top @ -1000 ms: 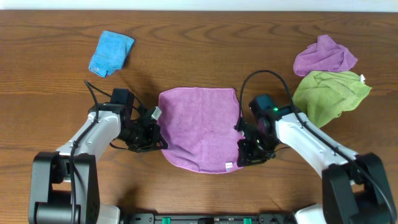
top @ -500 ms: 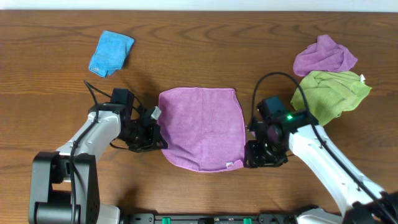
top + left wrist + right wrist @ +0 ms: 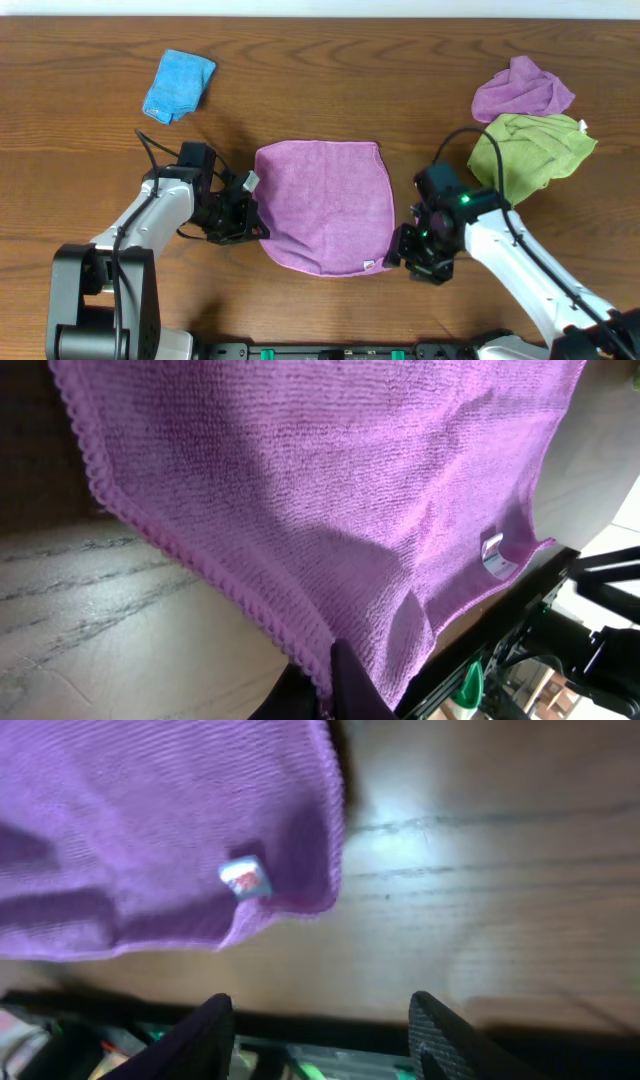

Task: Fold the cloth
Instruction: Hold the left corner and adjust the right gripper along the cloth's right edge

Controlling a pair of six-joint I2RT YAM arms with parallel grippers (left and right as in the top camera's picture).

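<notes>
Cloth (image 3: 325,205): purple, spread flat at the table's centre, a little toward 6 o'clock. Its far edge is straight and its near edge is rounded.
Tag (image 3: 245,877): small and white, on the cloth's corner at 5 o'clock.
Left gripper (image 3: 248,216): at the cloth's 8 o'clock edge, fingers closed on the hem. In the left wrist view the stitched border runs straight into the pinch, and the cloth rises slightly off the wood there.
Right gripper (image 3: 402,260): just off the cloth's 5 o'clock corner, apart from it. The fingers (image 3: 213,1025) are part open over bare wood with nothing between them. In the right wrist view the tagged corner lies beyond the fingertips.
Table (image 3: 330,90): dark brown wood grain.
Blue rag (image 3: 178,85): folded small, at 10 o'clock, well apart from the cloth.
Purple rag (image 3: 522,90): crumpled, at 2 o'clock.
Green rag (image 3: 530,150): crumpled, at 3 o'clock, touching the purple rag's near side, with the right arm passing beside it.
</notes>
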